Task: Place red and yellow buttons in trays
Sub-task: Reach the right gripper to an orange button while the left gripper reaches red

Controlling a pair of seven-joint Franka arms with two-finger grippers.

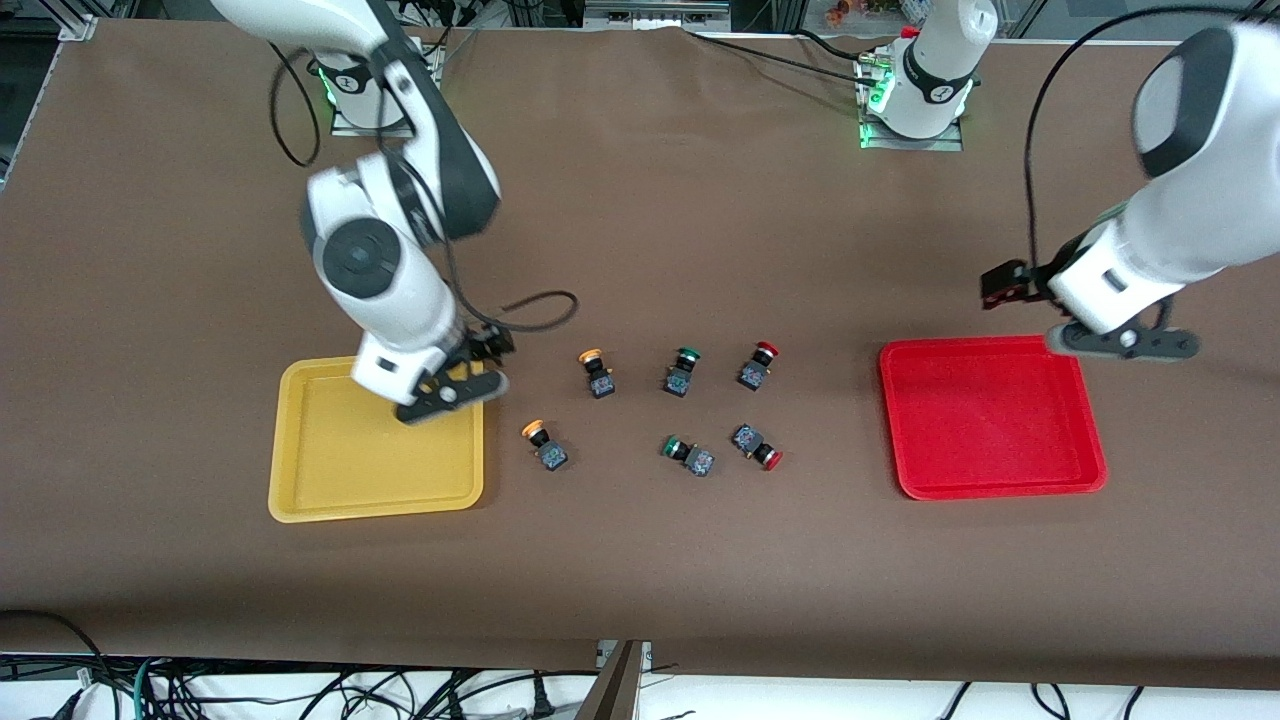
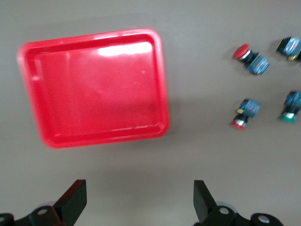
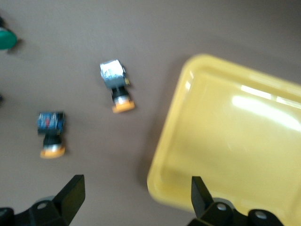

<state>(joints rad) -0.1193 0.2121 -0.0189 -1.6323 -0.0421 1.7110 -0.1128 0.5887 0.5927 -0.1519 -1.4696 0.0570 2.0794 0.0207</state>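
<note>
Front view: six switches lie mid-table in two rows on the brown tabletop, between the trays. Row farther from the front camera: yellow button, green button, red button. Nearer row: second yellow button, second green button, second red button. Yellow tray sits toward the right arm's end, red tray toward the left arm's end, both w/ nothing in them. Right gripper hangs over the yellow tray's corner nearest the buttons. Left gripper hangs over the red tray's edge toward the table's base-side edge.

Left wrist view: left gripper's fingers spread wide, holding nothing; red tray and both red buttons on the table below, plus a green one.

Right wrist view: right gripper's fingers also spread, holding nothing; yellow tray's corner and both yellow buttons below.
</note>
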